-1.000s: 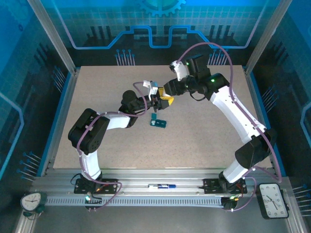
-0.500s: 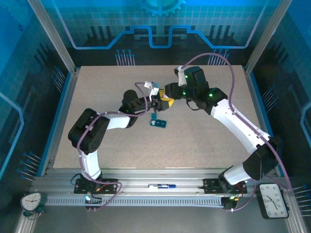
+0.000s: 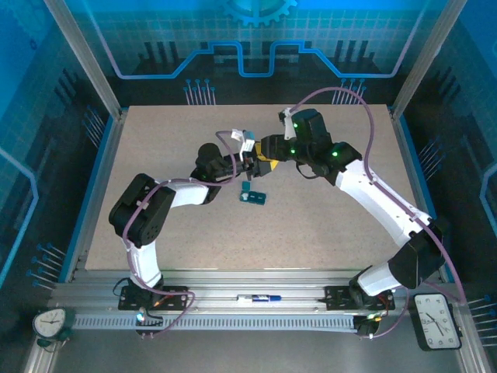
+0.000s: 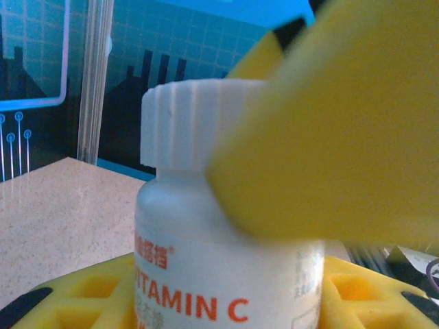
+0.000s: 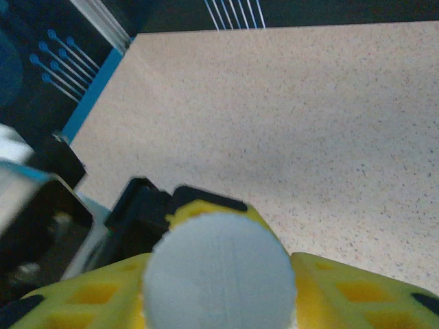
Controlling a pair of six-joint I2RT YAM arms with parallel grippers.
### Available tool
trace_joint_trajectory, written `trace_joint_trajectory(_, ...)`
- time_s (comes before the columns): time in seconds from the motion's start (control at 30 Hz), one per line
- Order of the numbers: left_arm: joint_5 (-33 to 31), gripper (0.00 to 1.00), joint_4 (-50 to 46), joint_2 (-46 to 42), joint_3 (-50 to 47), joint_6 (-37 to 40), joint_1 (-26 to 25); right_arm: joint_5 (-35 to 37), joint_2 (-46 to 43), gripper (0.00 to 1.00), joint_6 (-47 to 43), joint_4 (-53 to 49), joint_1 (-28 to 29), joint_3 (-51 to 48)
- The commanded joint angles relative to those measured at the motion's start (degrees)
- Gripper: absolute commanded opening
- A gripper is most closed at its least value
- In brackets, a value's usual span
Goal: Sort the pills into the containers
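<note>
Central obstacles: bottle (image 4: 226, 274); pill box (image 3: 253, 197)

1. Top view: even overhead light, pretty sharp, just faint shadows on the bench (image 3: 155, 233).
2. Left wrist: bottle (image 4: 206, 274) label readable, yellow blob (image 4: 343, 137) beside its cap (image 4: 185, 123) is total blur.
3. Right wrist: cap at the right pincer (image 5: 219, 295) looks mushy, bench beyond it crisp.

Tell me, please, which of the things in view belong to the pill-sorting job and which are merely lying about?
For the job:
- vitamin C bottle, white-capped
- teal pill box

Lying about:
- pen on the front rail
- clock at the near left corner
- clock at the near right corner
</note>
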Motion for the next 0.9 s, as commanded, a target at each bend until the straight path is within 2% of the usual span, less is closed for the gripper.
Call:
trace_joint_trajectory(0.0,-1.13,0.00,4.18,-1.09,1.76,0.24,-0.35,-1.01,-0.02,0.65,0.78,-4.17,-0.40,2.62)
trace_joint_trajectory(0.07,-1.20,0.00,4.48,-0.91,1.50,0.25,-0.32,-1.64,0.15,0.75,0.27,-4.92,-1.11,4.06)
trace_joint_trajectory(0.13,-1.22,0.00,4.77,-0.57,1.49,0.15,-0.37,-2.23,0.11,0.80,-0.44,-5.80,-1.80,5.48)
trace_joint_trajectory(0.27,-0.92,0.00,5.18,-0.04,1.86,-0.30,-0.34,-3.71,-0.31,0.84,-2.43,-6.86,-3.34,7.22)
trace_joint_trajectory(0.4,-0.59,0.00,5.19,0.01,2.02,-0.30,-0.34,-6.05,-1.54,0.85,-4.76,-5.64,-5.88,7.31)
trace_joint_trajectory(0.57,-0.25,0.00,6.13,0.06,1.63,-0.51,-0.35,-14.53,-1.72,0.84,-7.87,-3.28,-10.93,8.10)
trace_joint_trajectory(0.73,-0.14,0.00,8.04,0.68,1.28,-1.51,-0.31,-20.49,1.58,0.84,-15.68,-7.75,-11.87,12.62)
trace_joint_trajectory(0.87,0.06,0.00,8.61,0.93,1.32,-1.67,-0.36,-21.76,3.42,0.84,-18.48,-10.23,-11.65,14.36)
